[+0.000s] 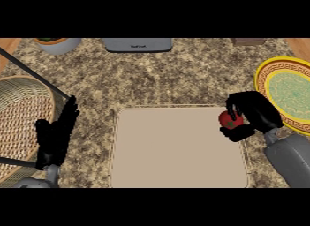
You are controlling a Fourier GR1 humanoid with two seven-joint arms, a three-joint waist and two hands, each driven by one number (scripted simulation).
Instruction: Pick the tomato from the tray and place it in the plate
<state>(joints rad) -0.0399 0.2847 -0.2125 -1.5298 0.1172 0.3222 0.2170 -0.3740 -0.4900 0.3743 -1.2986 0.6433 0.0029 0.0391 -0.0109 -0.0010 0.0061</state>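
A red tomato (pixel 229 119) with a green stem spot shows at the right edge of the beige tray (pixel 170 150). My right hand (pixel 251 110) is curled round it, fingers above and thumb below, hiding part of it. The yellow plate (pixel 294 95) with a green patterned centre lies on the counter just right of that hand. My left hand (pixel 58 132) stands open with straight fingers pointing up, left of the tray, holding nothing.
A woven wicker basket (pixel 13 123) with a dark frame fills the left side. At the back stand a grey appliance (pixel 137 44), a potted plant bowl (pixel 56 44) and a small wooden block (pixel 250 42). The counter (pixel 170 79) is speckled stone.
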